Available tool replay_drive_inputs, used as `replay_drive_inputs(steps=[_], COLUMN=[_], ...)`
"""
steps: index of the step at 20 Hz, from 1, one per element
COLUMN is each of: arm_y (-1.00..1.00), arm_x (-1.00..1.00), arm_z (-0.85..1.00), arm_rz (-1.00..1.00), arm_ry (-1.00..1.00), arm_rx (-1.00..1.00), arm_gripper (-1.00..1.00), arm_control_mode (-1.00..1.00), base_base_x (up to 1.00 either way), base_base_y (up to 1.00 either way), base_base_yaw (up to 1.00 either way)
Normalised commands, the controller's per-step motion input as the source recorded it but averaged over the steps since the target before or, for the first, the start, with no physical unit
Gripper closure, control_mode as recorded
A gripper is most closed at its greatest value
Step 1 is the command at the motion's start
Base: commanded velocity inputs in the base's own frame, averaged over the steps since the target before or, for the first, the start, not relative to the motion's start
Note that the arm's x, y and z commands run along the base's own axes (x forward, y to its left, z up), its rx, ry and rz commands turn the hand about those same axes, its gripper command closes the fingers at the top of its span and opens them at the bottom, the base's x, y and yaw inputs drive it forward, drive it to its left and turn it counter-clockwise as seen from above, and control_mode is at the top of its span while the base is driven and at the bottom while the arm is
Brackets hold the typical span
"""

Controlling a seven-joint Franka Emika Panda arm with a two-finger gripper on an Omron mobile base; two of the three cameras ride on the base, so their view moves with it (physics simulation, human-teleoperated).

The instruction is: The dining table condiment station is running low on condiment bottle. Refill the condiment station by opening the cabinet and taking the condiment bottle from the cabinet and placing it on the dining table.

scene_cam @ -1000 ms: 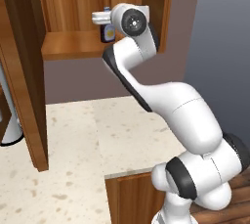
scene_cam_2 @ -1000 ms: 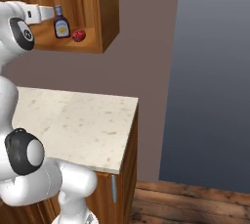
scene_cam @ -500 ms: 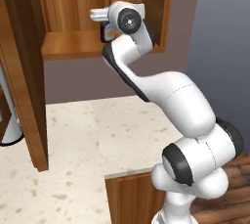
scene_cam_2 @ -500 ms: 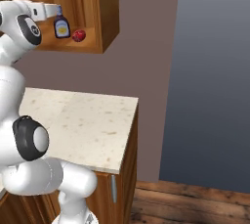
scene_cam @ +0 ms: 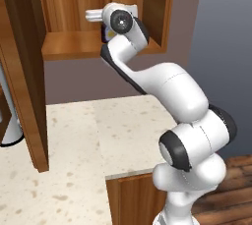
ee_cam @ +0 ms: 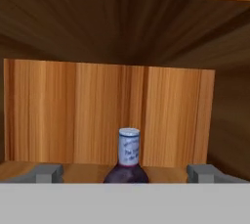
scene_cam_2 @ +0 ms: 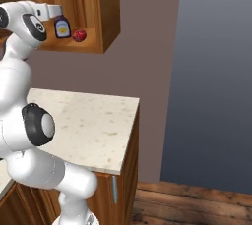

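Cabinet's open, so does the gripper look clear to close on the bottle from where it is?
Probably yes. The cabinet door stands open, and the bottle stands upright on the shelf, centred between the open fingers with nothing in front. A red thing sits beside it, apart.

Left base view sat behind arm (scene_cam: 162, 86) on its left, faced forward over speckled counter (scene_cam: 74, 135) toward open cabinet (scene_cam: 98, 42); arm rose from lower right. Right base view sat behind arm on its right, same cabinet (scene_cam_2: 98, 17) upper left, grey wall at right. Both shared cabinet shelf, counter, arm. Hand view rode inside cabinet, close, faced back panel (ee_cam: 107, 110), condiment bottle (ee_cam: 128, 159) centred low between finger tips (ee_cam: 49, 173).
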Motion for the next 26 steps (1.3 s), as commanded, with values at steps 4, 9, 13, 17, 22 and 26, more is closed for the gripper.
replay_drive_inputs(steps=[4, 9, 13, 17, 22, 26], arm_y=[0.0, -0.04, 0.0, 0.0, -0.04, -0.01], arm_x=[0.33, 0.3, 0.33, 0.29, 0.23, 0.27], arm_z=[-0.05, 0.0, -0.03, -0.21, -0.1, 0.0], arm_rz=[0.0, 0.0, 0.0, 0.0, 0.0, 0.0], arm_ry=[0.0, 0.0, 0.0, 0.0, 0.0, 0.0], arm_rx=[0.0, 0.01, 0.0, 0.0, 0.02, 0.02], arm_gripper=[-1.0, -1.0, -1.0, -1.0, -1.0, -1.0], arm_control_mode=[-1.0, -1.0, -1.0, -1.0, -1.0, -1.0], base_base_x=[0.0, 0.0, 0.0, 0.0, 0.0, 0.0], base_base_y=[0.0, 0.0, 0.0, 0.0, 0.0, 0.0], base_base_yaw=[0.0, 0.0, 0.0, 0.0, 0.0, 0.0])
